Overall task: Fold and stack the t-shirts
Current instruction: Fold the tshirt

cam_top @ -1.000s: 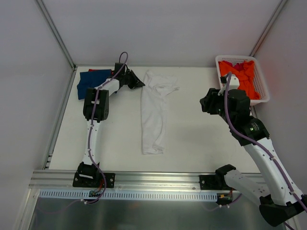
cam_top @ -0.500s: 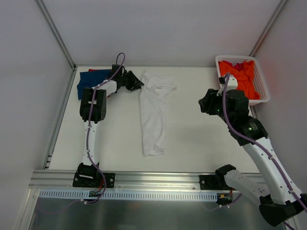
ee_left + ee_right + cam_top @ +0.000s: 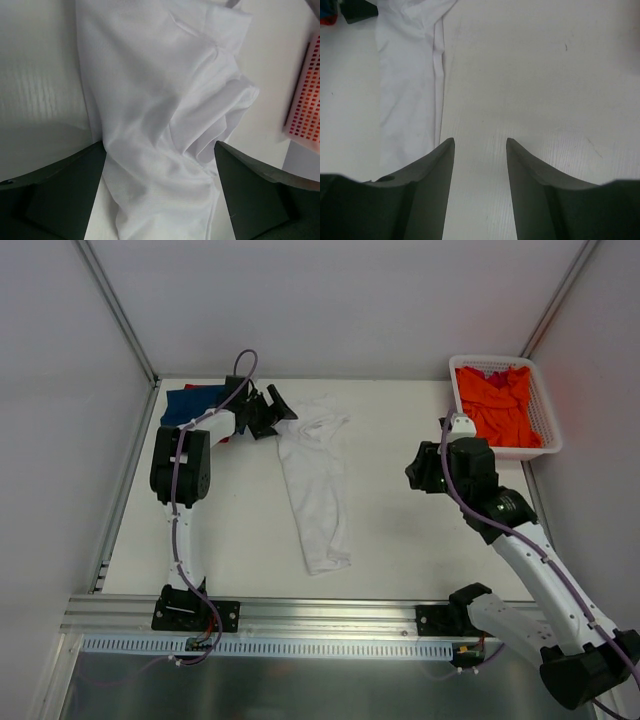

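A white t-shirt (image 3: 318,490), folded into a long strip, lies slanted across the middle of the table. My left gripper (image 3: 272,412) is at its far, collar end. In the left wrist view the jaws stand wide open (image 3: 159,145), with the rumpled white cloth (image 3: 160,75) lying loose between them. A dark blue t-shirt (image 3: 188,405) lies folded at the far left, with a red edge (image 3: 227,437) showing beside it. An orange t-shirt (image 3: 497,405) is bunched in the basket. My right gripper (image 3: 418,472) hangs open and empty (image 3: 480,142) over bare table, right of the white t-shirt (image 3: 407,90).
The white lattice basket (image 3: 548,435) stands at the far right corner; its side shows in the left wrist view (image 3: 305,100). Metal frame posts and white walls close in the left, back and right. A rail runs along the near edge (image 3: 320,615).
The left gripper dragged the white t-shirt's far end leftward, then opened and let it go. The strip now lies slanted. The right arm shifted slightly left and toward the near edge.
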